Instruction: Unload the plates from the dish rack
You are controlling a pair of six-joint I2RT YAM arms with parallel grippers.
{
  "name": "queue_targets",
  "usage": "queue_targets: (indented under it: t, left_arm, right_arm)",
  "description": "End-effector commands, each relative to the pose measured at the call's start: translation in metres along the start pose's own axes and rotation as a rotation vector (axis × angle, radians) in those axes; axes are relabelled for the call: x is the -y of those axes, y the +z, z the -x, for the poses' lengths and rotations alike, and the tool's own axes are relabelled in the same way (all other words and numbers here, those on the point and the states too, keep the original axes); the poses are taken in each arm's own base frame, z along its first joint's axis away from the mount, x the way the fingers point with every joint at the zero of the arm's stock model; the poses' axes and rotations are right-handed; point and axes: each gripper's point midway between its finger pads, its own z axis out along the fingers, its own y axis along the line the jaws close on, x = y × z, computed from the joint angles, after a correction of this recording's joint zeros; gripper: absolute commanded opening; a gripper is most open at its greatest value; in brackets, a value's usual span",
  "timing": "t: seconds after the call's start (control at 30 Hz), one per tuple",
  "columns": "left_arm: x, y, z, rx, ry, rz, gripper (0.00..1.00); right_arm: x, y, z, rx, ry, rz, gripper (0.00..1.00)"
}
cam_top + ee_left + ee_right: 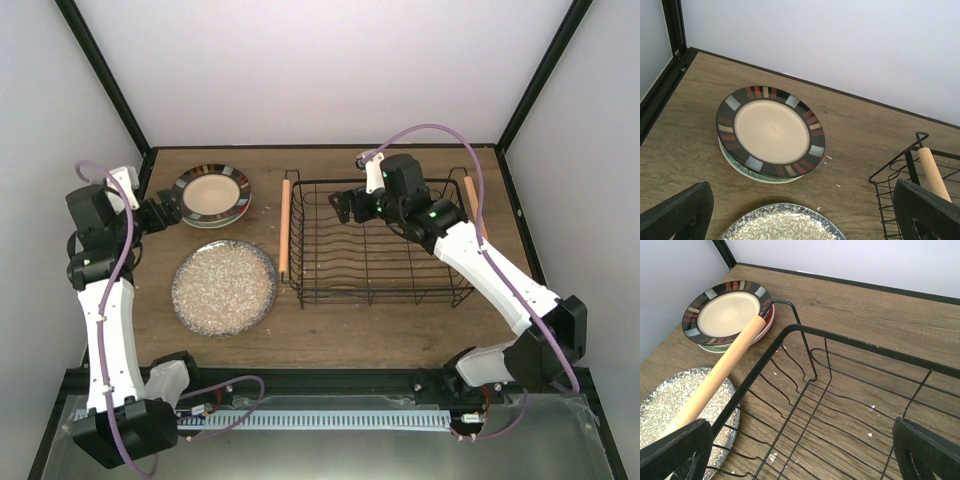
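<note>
The black wire dish rack [370,298] stands right of centre and holds no plates. A stack of plates sits at the back left, topped by the cream plate with a dark striped rim [212,193]. The large speckled plate [223,287] lies in front of the stack. My left gripper [171,211] is open and empty beside the stack, above the table. In the left wrist view the striped plate [771,131] lies ahead of the open left gripper [800,215]. My right gripper [344,205] is open and empty over the rack's back left part. The right wrist view shows it [800,455] above the rack's bare wire floor [830,410].
The rack's wooden handles [284,228] [470,205] run along its left and right sides. A pale green plate edge [740,170] and a red one [769,320] show under the striped plate. A black frame and white walls enclose the table [400,335].
</note>
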Motion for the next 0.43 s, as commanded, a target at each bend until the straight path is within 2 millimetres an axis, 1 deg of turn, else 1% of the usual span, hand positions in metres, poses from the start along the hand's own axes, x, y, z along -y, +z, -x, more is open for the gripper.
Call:
queue_targets:
  t: [0.0, 0.17, 0.27, 0.4]
  left_arm:
    - [0.004, 0.002, 0.015, 0.030, 0.007, -0.016, 1.00]
    - [0.003, 0.010, 0.019, 0.024, -0.017, -0.020, 1.00]
    - [0.003, 0.010, 0.020, 0.021, -0.004, -0.023, 1.00]
    - [0.000, 0.015, 0.010, -0.007, -0.009, -0.021, 1.00]
  right_arm:
    - [0.000, -0.001, 0.011, 0.030, -0.001, 0.008, 1.00]
    - [0.002, -0.007, 0.017, 0.054, -0.008, -0.006, 1.00]
    - [0.002, -0.010, 0.015, 0.061, 0.008, -0.002, 1.00]
    - [0.002, -0.011, 0.007, 0.048, 0.017, -0.001, 1.00]
